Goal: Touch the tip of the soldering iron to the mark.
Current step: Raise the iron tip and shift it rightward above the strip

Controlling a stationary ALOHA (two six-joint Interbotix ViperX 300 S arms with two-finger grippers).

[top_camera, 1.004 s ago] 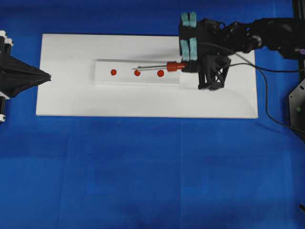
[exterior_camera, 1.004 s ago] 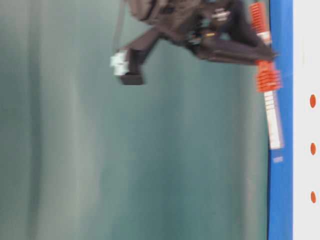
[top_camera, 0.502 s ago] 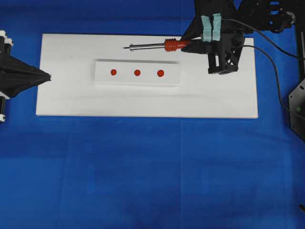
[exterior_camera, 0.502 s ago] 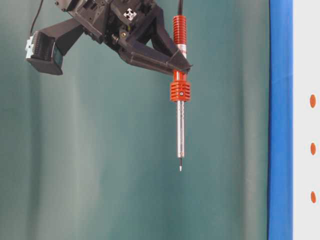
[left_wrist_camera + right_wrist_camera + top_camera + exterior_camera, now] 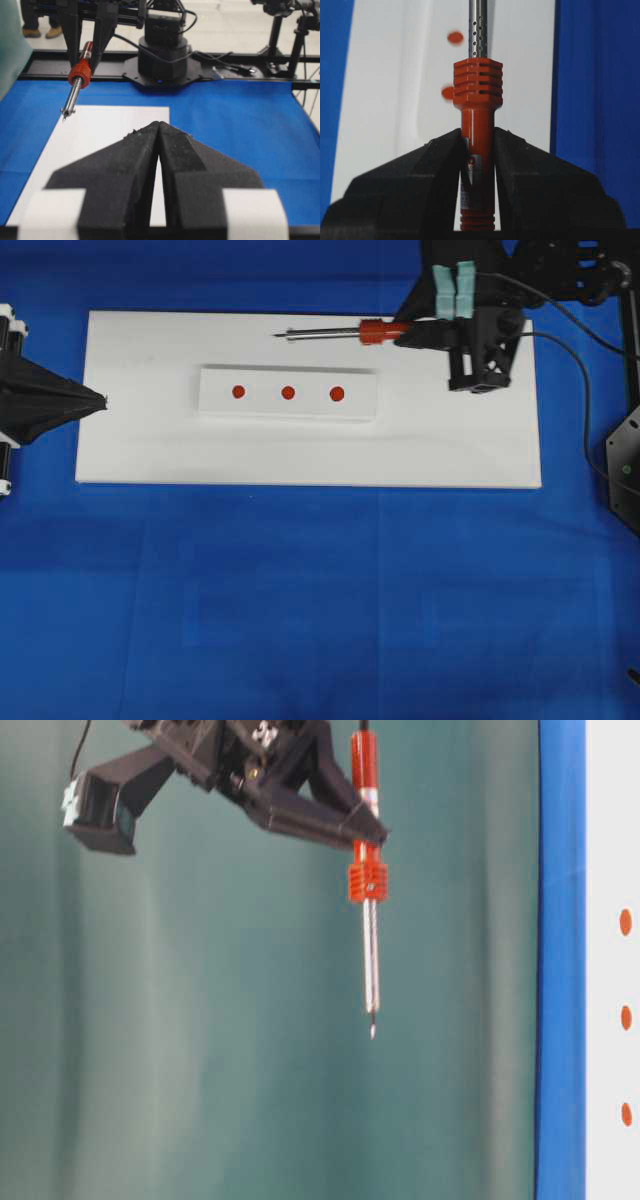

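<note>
Right claw (image 5: 412,333) clenched on the soldering iron (image 5: 340,334), held aloft beyond the strip bearing the mark (image 5: 238,392); a misjudged descent risks touching a neighbouring dot instead.

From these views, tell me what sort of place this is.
Probably a robotics lab bench: a blue cloth under a white board, a black arm base on a frame, and stands with cables behind.
</note>
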